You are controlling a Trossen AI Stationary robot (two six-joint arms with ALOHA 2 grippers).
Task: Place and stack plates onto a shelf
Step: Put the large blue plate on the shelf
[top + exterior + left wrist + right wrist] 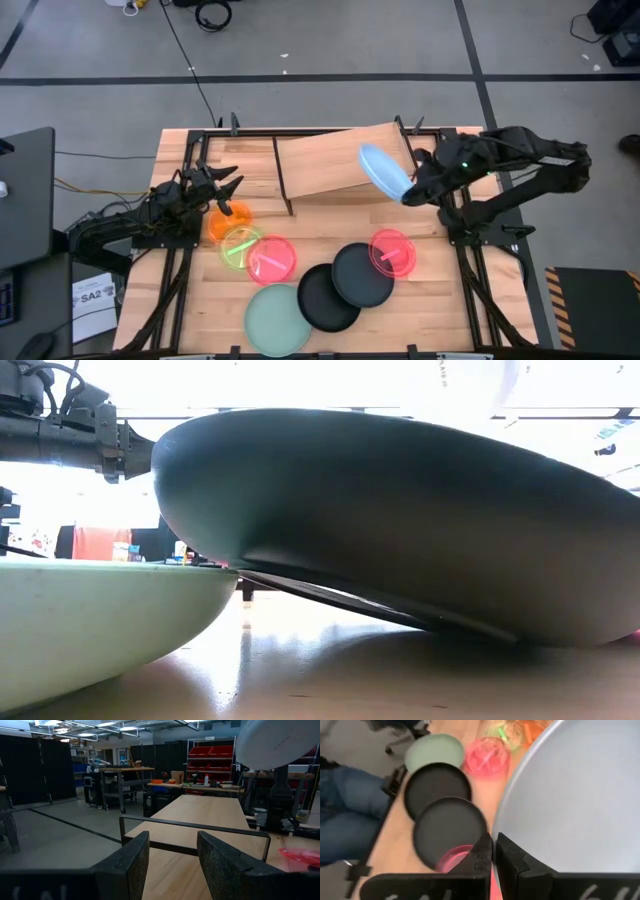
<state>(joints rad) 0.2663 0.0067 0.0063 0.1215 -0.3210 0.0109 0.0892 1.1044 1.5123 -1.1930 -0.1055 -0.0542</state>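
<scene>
My right gripper (410, 190) is shut on the light-blue plate (383, 170) and holds it over the right end of the slanted wooden shelf (330, 160). My left gripper (226, 190) hovers open above the orange plate (218, 224), pointing toward the shelf (210, 815). Flat on the table lie the orange, neon-green (240, 246) and pink (272, 258) plates, overlapping each other. Nearby are a red plate (392, 250), two overlapping black plates (362, 273) (326, 297), and the mint-green plate (278, 318). My right gripper pinches the light-blue plate by its rim (506, 820) between the two fingers (482, 852), which reach in from the table's right side. The plate is lifted clear and tilted steeply, touching neither the table nor, as far as I can see, the shelf.
The shelf stands on thin black legs (195, 823) at the table's far middle. In the low view the black plate (400, 530) and the mint-green plate (100, 620) fill the near edge. A person's legs in jeans (345, 800) are beside the table's near edge.
</scene>
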